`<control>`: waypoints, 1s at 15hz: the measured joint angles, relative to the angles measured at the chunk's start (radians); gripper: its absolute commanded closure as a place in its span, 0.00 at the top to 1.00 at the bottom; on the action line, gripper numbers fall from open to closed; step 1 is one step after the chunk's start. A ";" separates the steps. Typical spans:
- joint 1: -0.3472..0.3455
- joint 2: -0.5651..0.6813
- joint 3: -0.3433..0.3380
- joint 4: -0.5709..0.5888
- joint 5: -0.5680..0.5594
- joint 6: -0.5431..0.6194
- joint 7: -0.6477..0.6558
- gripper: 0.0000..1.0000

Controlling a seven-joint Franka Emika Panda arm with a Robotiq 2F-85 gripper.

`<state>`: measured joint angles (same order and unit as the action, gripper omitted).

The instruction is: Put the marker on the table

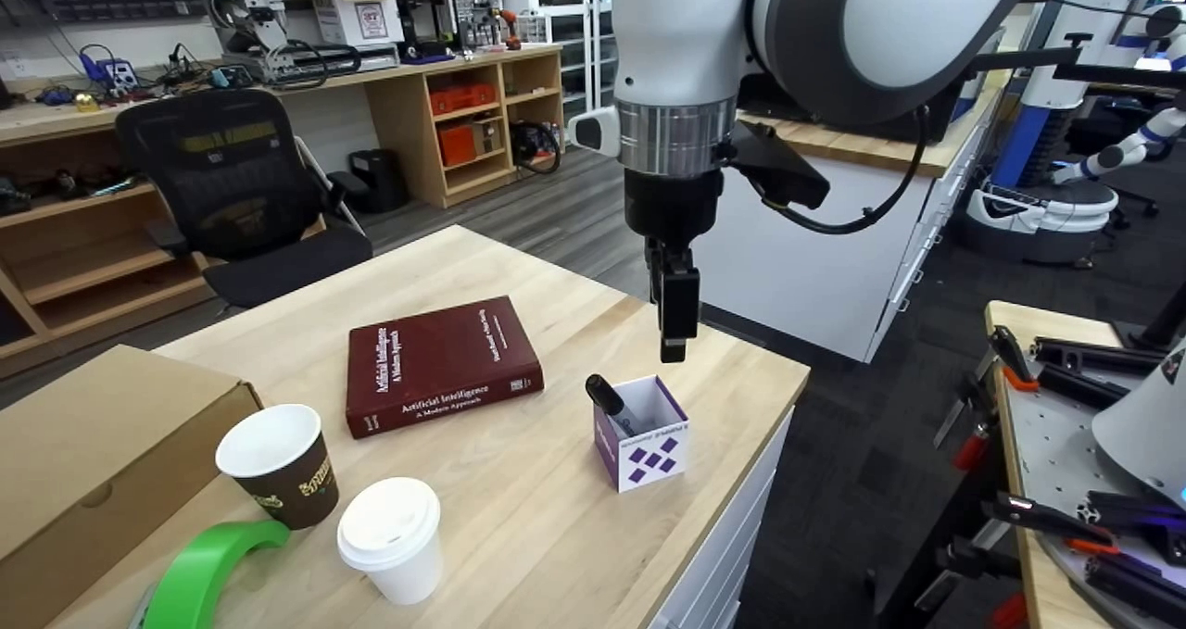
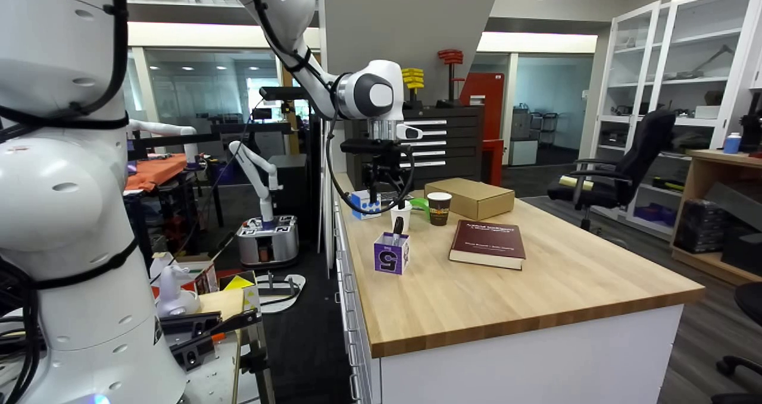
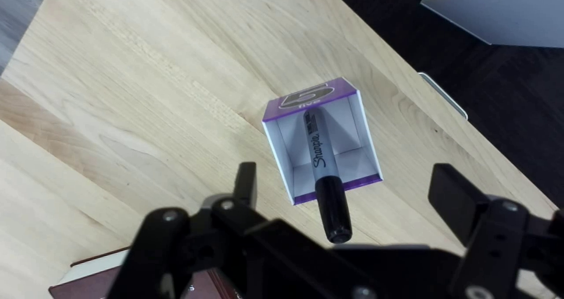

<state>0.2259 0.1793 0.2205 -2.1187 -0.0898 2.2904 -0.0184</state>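
The marker (image 1: 606,395), grey with a black cap, leans in a small open purple and white box (image 1: 653,462) near the table's edge. Its capped end sticks out over the rim; it also shows in an exterior view (image 2: 397,228) and the wrist view (image 3: 320,151). The box stands on the pale wood table (image 1: 519,527). My gripper (image 1: 675,337) hangs above and apart from the box, pointing down. In the wrist view my gripper (image 3: 346,186) is open and empty, its fingers wide apart with the marker's cap showing below between them.
A dark red book (image 1: 435,365) lies beside the box. A white lidded cup (image 1: 393,536), a dark brown cup (image 1: 287,471), a green curved object (image 1: 199,573) and a cardboard box (image 1: 111,453) stand farther along. A blue and white box (image 2: 364,204) is at the table's far end.
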 measured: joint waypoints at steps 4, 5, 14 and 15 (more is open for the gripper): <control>0.001 0.046 0.000 0.000 0.000 0.072 -0.008 1.00; 0.001 0.061 0.001 0.000 0.000 0.094 -0.013 1.00; 0.001 0.207 0.001 0.082 0.001 0.180 -0.088 1.00; 0.001 0.220 0.001 0.098 0.001 0.180 -0.099 1.00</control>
<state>0.2266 0.3997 0.2213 -2.0207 -0.0890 2.4700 -0.1172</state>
